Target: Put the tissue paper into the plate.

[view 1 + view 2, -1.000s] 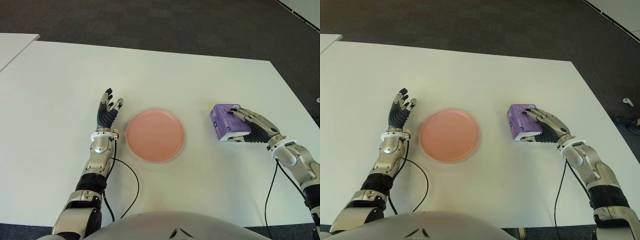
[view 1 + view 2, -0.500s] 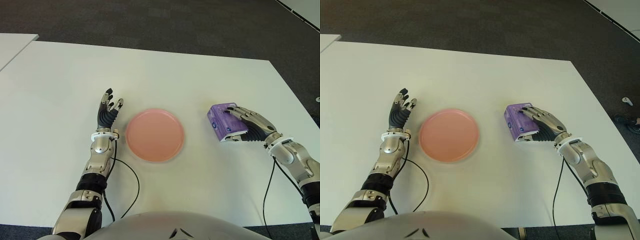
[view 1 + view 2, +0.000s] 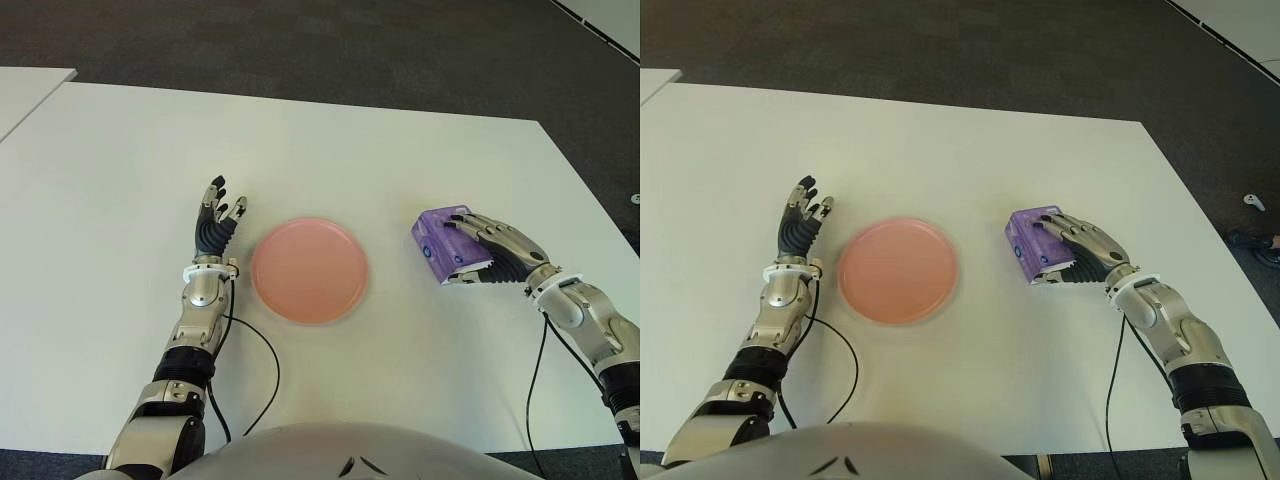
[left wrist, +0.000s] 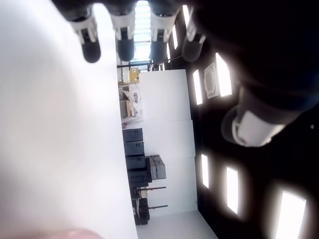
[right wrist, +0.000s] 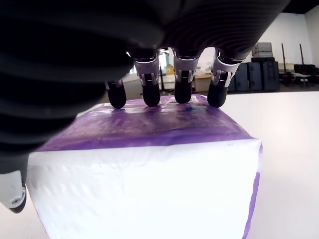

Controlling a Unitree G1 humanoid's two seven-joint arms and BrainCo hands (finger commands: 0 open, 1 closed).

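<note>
While the pack is creeping toward the middle, here's the rundown, nearest stuff first:

Cable: a black cable [image 3: 262, 372] is looping on the surface by the left forearm, closest to the robot's body, not getting in anyone's way.

Right hand: the right hand [image 3: 497, 252] is lying over the tissue paper [image 3: 442, 243], four fingertips [image 5: 151, 94] pressing on the purple top and what looks like a thumb low at the side. So it's moving the pack along, not gripping it yet, though whether it's already off the surface I honestly can't tell.

What's changing: compared with a second ago, the pack and hand are sitting a bit further toward the plate [image 3: 309, 270], and the pack is turning slightly. Small shift, but it's the right direction.

What that means: I'm guessing the carry hasn't started yet. The tissue paper is well apart from the plate, with bare white surface [image 3: 400, 160] between them, so most of the trip is still ahead.

Left hand: the left hand [image 3: 217, 224] is hanging out just on the left side of the plate, fingers spread and pointing away from the robot, holding nothing, same spot as before.

Watch for: the hand has no grip yet, so the soft pack could be slipping if it gets pushed fast.
</note>
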